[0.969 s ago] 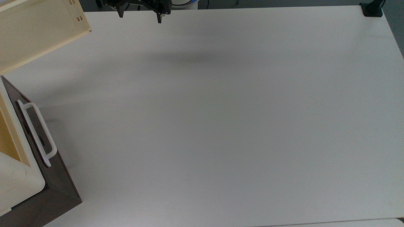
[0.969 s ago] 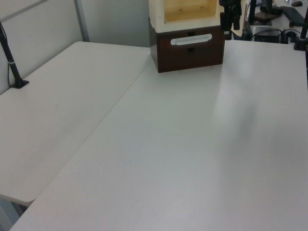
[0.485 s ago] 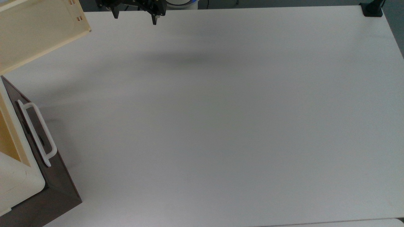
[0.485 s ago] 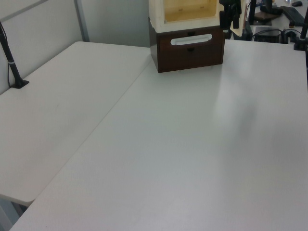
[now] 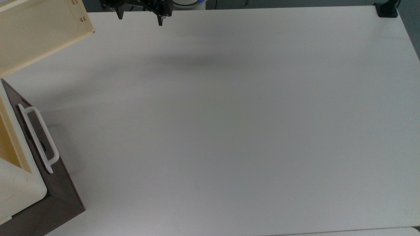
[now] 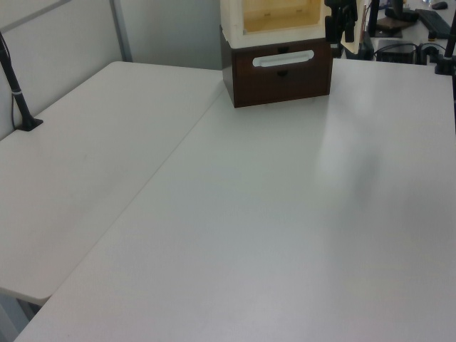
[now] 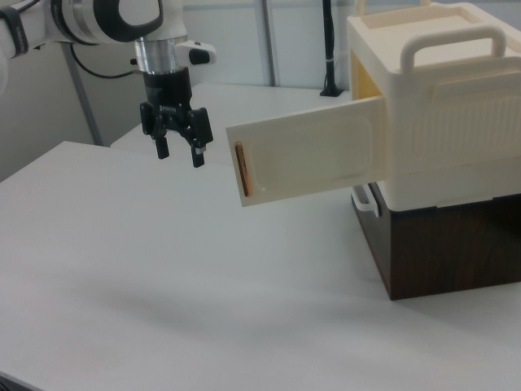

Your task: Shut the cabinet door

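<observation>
The cabinet door (image 5: pixel 36 32) is a pale cream panel swung wide open at the top view's upper left, with small brown slots near its edge. In the right view the cabinet door (image 7: pixel 305 159) juts out from the cream cabinet (image 7: pixel 440 98), and its orange-brown bar handle (image 7: pixel 242 171) sits at the free edge. My gripper (image 7: pixel 179 156) hangs open above the table, empty, a short way to the right view's left of that handle edge and apart from it. The gripper (image 5: pixel 139 19) is at the top view's upper edge, right of the door. The gripper (image 6: pixel 340 30) hangs beside the cabinet.
The cabinet rests on a dark brown drawer unit (image 7: pixel 448 244) with a white loop handle (image 5: pixel 37 137). The white table (image 5: pixel 229 131) stretches wide to the top view's right. A black clamp (image 5: pixel 387 9) sits at its far corner. A black post (image 6: pixel 18 92) stands on a second table.
My gripper has shifted slightly toward the top view's left, closer to the door's free edge. The door has not moved.
</observation>
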